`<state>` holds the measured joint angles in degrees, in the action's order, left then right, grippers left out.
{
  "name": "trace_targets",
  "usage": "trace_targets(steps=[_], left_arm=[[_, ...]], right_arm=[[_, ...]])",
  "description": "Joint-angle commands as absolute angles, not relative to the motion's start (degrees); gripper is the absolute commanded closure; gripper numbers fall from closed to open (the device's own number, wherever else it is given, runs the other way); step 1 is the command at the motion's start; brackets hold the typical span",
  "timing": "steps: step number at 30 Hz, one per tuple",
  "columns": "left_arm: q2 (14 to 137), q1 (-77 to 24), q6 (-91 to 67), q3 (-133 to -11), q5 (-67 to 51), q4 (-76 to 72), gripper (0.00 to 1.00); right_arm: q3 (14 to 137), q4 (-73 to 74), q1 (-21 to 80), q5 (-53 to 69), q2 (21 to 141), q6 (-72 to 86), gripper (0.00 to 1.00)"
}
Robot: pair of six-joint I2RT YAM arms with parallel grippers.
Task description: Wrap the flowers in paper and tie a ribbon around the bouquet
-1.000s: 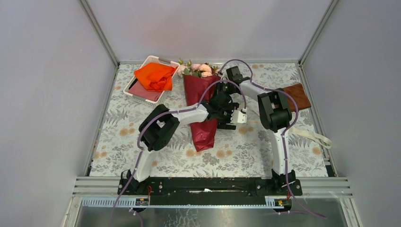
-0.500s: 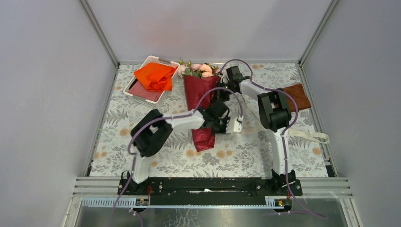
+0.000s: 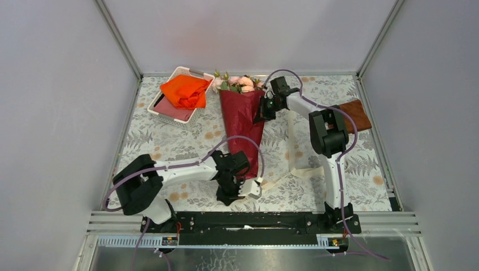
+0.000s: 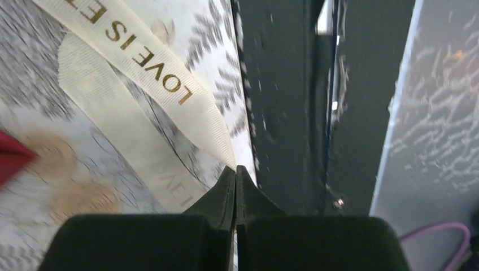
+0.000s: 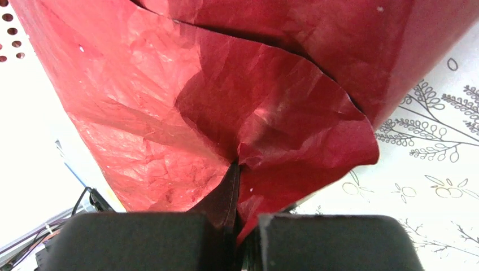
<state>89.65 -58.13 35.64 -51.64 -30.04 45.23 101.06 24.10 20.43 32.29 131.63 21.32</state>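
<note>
Nearest to us, along the front edge of the table (image 3: pixel 339 192) with its leaf-patterned cover, runs the black rail (image 3: pixel 254 222) that carries both arm bases. Just beyond it the left arm lies low across the table, and the left gripper (image 3: pixel 252 189) sits near the front edge with its jaws pressed fully together on the very end of the ribbon (image 3: pixel 290 148). In the left wrist view we see that the cream ribbon carries gold lettering reading "LOVE IS" and is pinched right at the fingertips, with a second stretch of it lying flat on the table beside it. From above, the ribbon trails to the right from that gripper, then bends and runs away from us up the middle of the table, beside the right arm. Further back lies the paper (image 3: pixel 242 121), a dark red crinkled cone with its narrow tip pointing toward us, close to the left gripper. The right gripper (image 3: pixel 261 115) is at the cone's right edge, jaws closed and pinching a fold of the paper; the right wrist view shows the sheet creasing into the fingertips. The flowers (image 3: pixel 239 83), pale pink roses with green leaves, stick out of the wide far end of the cone. At the far left a white basket (image 3: pixel 160 105) holds an orange cloth (image 3: pixel 184 90). At the far right a brown cloth (image 3: pixel 357 114) lies flat.
</note>
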Motion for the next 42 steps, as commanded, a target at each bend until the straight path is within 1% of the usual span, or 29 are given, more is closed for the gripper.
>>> trace_targets(steps=[1, 5, 7, 9, 11, 15, 20, 24, 26, 29, 33, 37, 42], left_arm=[[84.8, -54.4, 36.9, -49.5, -29.0, 51.7, 1.0], [83.6, -48.4, 42.0, -48.6, -29.0, 56.3, 1.0], [84.6, -44.3, 44.8, -47.1, -26.9, 56.6, 1.0], [87.3, -39.0, 45.5, -46.1, -23.2, 53.6, 1.0], [91.4, -33.3, 46.2, -47.7, -21.6, 52.3, 1.0], [98.1, -24.2, 45.6, -53.3, -21.9, 50.0, 1.0], [107.9, -14.5, 37.0, -64.4, -23.1, 45.3, 1.0], [113.5, -9.5, 23.7, -72.0, -24.0, 35.4, 1.0], [114.6, -8.5, 16.9, -74.3, -24.2, 30.4, 1.0], [111.7, -7.5, 10.0, -74.8, -26.4, 24.7, 1.0], [101.3, -6.9, 9.4, -74.8, -29.1, 23.0, 1.0], [91.7, -6.8, 12.4, -78.6, -35.0, 26.9, 1.0], [85.6, -7.2, 10.9, -86.2, -44.6, 31.8, 1.0]], right_arm=[[103.2, 25.9, 20.1, 31.9, 127.5, 21.2, 1.0], [105.0, 27.1, 20.0, 32.6, 127.7, 21.6, 1.0], [106.2, 28.1, 20.1, 33.0, 127.5, 21.5, 1.0], [106.9, 28.9, 20.0, 33.4, 126.8, 21.4, 1.0], [107.2, 29.5, 20.0, 33.9, 126.0, 21.3, 1.0], [106.9, 30.6, 20.0, 34.7, 124.4, 20.8, 1.0], [104.1, 29.9, 20.0, 35.3, 122.4, 21.0, 1.0], [102.2, 29.0, 20.0, 36.1, 121.1, 21.9, 1.0], [100.7, 28.8, 20.2, 36.1, 120.0, 21.8, 1.0], [94.6, 26.6, 20.5, 35.8, 117.6, 22.1, 1.0], [85.4, 22.3, 21.3, 35.2, 115.3, 22.6, 1.0], [78.9, 18.1, 21.9, 34.8, 114.7, 23.4, 1.0], [74.7, 14.4, 22.7, 33.4, 114.1, 24.4, 1.0]])
